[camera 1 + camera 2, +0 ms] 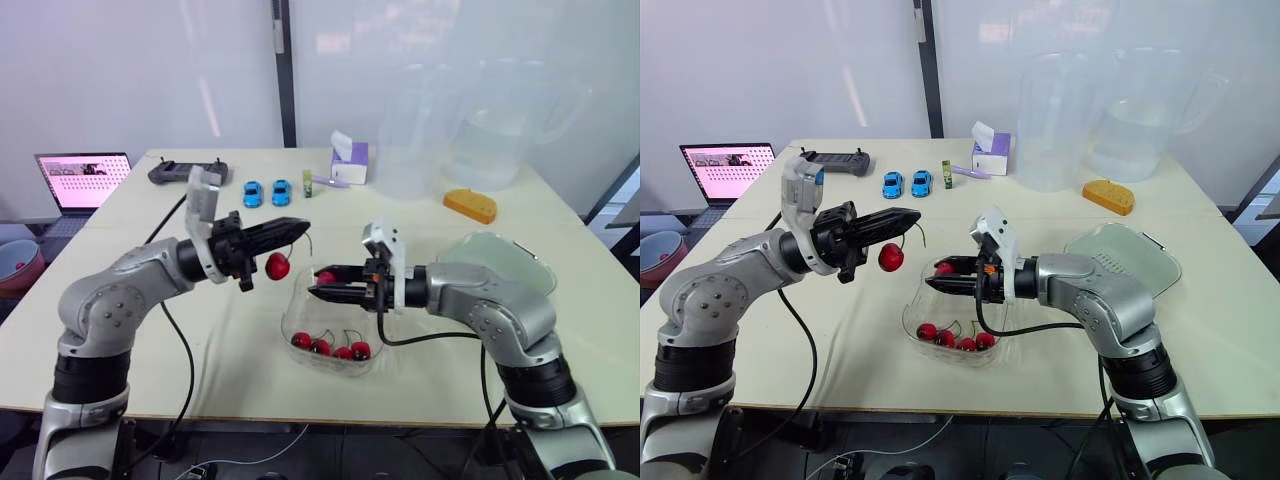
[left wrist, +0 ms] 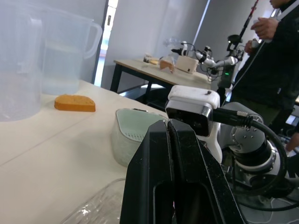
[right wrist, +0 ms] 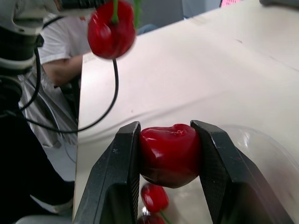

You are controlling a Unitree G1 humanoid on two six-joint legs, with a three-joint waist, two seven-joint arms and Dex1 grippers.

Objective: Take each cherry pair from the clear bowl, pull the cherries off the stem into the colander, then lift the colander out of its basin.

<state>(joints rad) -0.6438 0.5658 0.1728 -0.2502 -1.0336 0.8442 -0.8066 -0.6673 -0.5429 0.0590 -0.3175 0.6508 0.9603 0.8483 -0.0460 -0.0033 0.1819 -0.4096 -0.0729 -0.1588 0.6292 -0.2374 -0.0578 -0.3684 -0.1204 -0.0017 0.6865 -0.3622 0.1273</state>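
Note:
My left gripper [image 1: 300, 230] is shut on a thin green stem, and one red cherry [image 1: 278, 266] hangs from it above the table, just left of the clear bowl [image 1: 290, 315]. My right gripper [image 1: 318, 290] is over the bowl's near-left rim, shut on a single cherry [image 3: 169, 154] held between its two fingers. Several more stemmed cherries [image 1: 330, 347] lie in the bottom of the bowl. The two gripper tips face each other a short gap apart. The pale colander [image 1: 500, 262] sits in its basin behind my right forearm.
Two large clear jugs [image 1: 480, 120] and an orange sponge [image 1: 470, 205] stand at the back right. Two blue toy cars [image 1: 266, 192], a tissue box [image 1: 350, 160] and a controller [image 1: 188, 172] line the far edge. A laptop [image 1: 82, 180] is beyond the left edge.

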